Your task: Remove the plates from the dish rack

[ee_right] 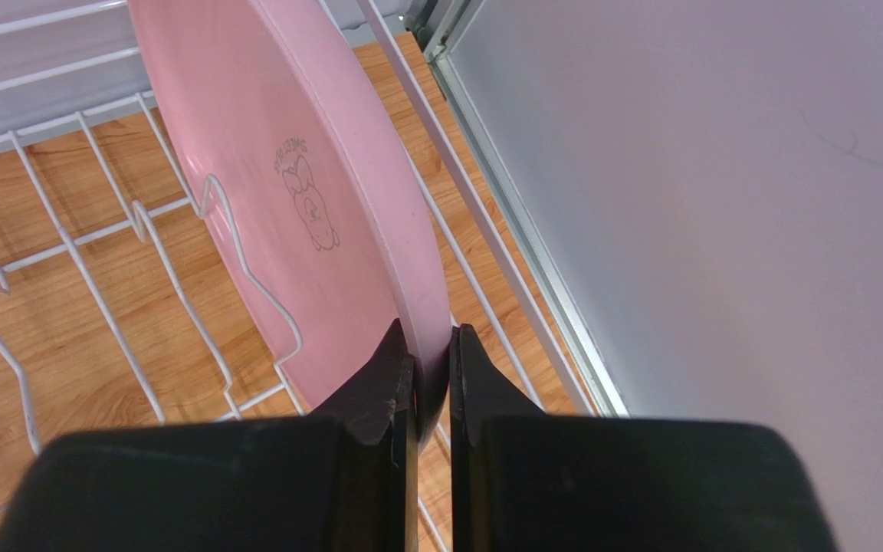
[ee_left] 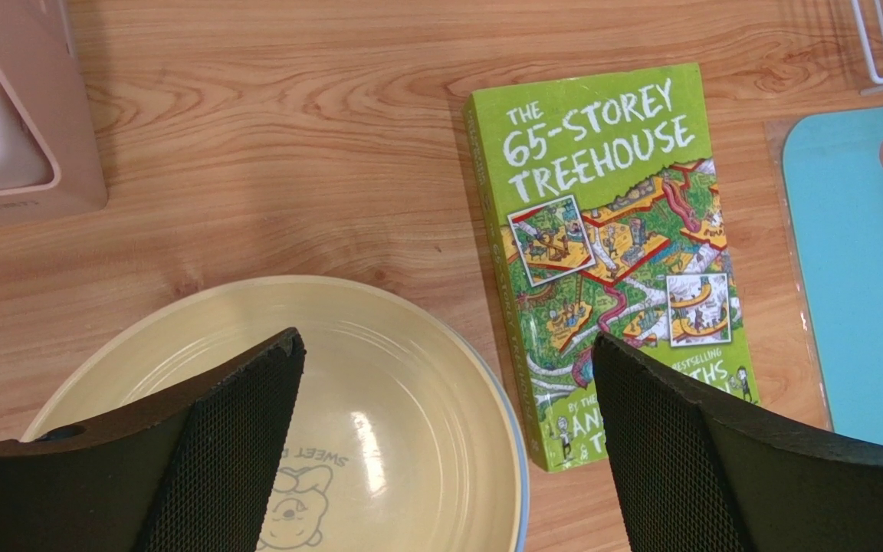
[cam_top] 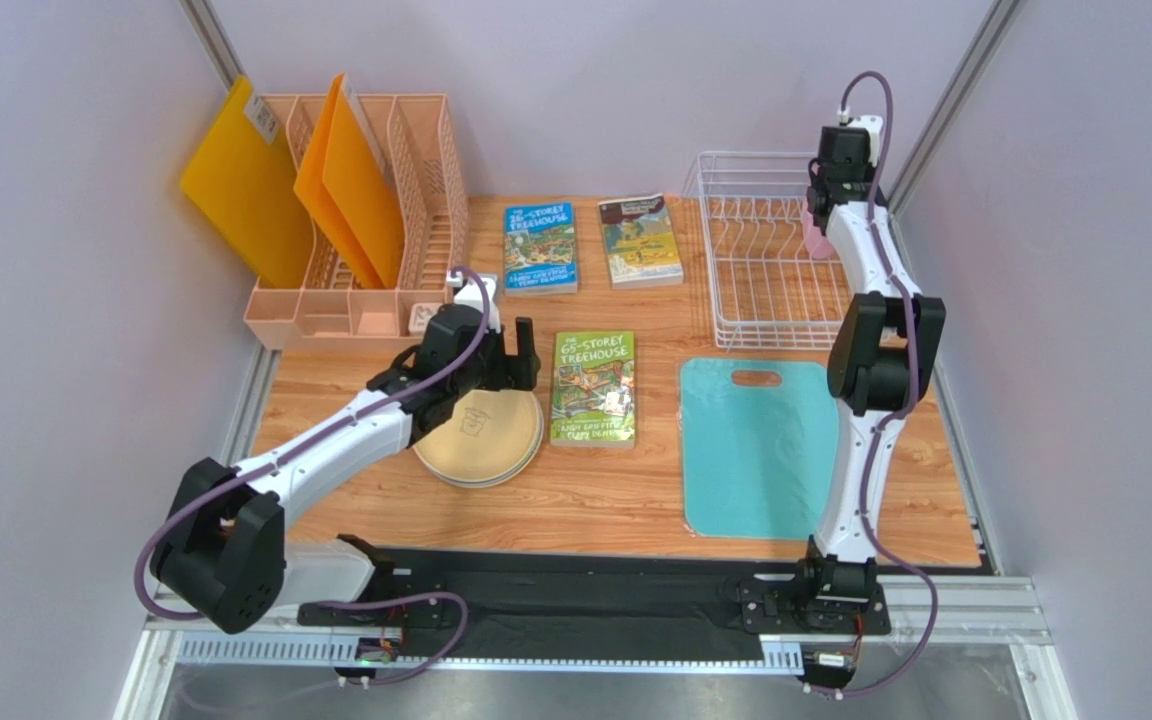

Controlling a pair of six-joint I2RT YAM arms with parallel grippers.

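Your right hand (ee_right: 429, 359) pinches the pink plate (ee_right: 296, 138) at 1 o'clock; lifted tilted, it could catch the dish rack (cam_top: 755, 270) wires.

Lab test booth, plain grey walls (cam_top: 56, 270), aluminium framing (cam_top: 973, 612), wooden tabletop (cam_top: 597, 503)

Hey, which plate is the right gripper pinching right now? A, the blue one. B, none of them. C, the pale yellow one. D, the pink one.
D: the right gripper is closed on the rim of the pink plate, which stands on edge in the dish rack.
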